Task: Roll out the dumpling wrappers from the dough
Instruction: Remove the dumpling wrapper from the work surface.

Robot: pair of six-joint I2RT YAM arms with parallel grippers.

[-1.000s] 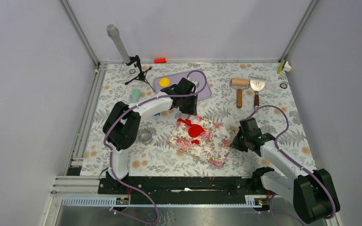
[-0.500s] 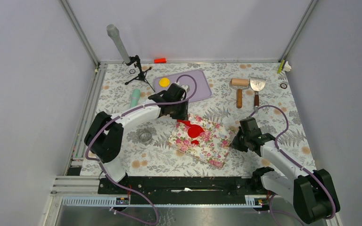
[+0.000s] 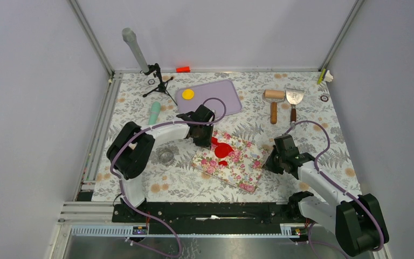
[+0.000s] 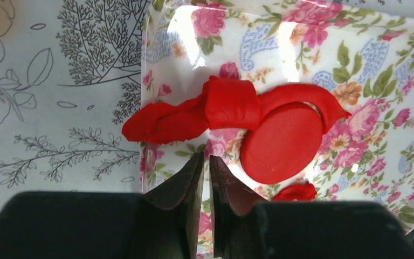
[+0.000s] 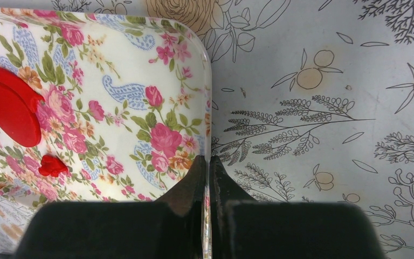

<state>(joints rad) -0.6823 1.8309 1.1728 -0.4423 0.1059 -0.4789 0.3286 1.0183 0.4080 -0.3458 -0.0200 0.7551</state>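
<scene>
A bright red round wrapper (image 4: pixel 283 143) lies flat on the floral board (image 4: pixel 356 54), also seen from above as the red wrapper (image 3: pixel 223 150) on the board (image 3: pixel 242 168). Ragged red dough (image 4: pixel 194 116) lies along the board's far-left edge, curling round the disc. A small dough scrap (image 4: pixel 295 191) lies near it. My left gripper (image 4: pixel 206 162) hovers just short of the dough, its jaws a narrow slit apart with nothing between them. My right gripper (image 5: pixel 208 162) is shut on the board's right edge (image 5: pixel 207 108). A yellow wrapper (image 3: pixel 188 94) rests on the purple mat (image 3: pixel 223 96).
A wooden rolling pin (image 3: pixel 273 102) and a metal scraper (image 3: pixel 294 100) lie at the back right. A teal tool (image 3: pixel 154 111) and a clear ring cutter (image 3: pixel 165 156) sit left of the board. A small tripod (image 3: pixel 156 75) and a red-orange block (image 3: pixel 183 69) stand at the back.
My left arm has come down at the board's far-left corner, over the red dough. Its jaws narrowed slightly. The right arm and board have not moved.
</scene>
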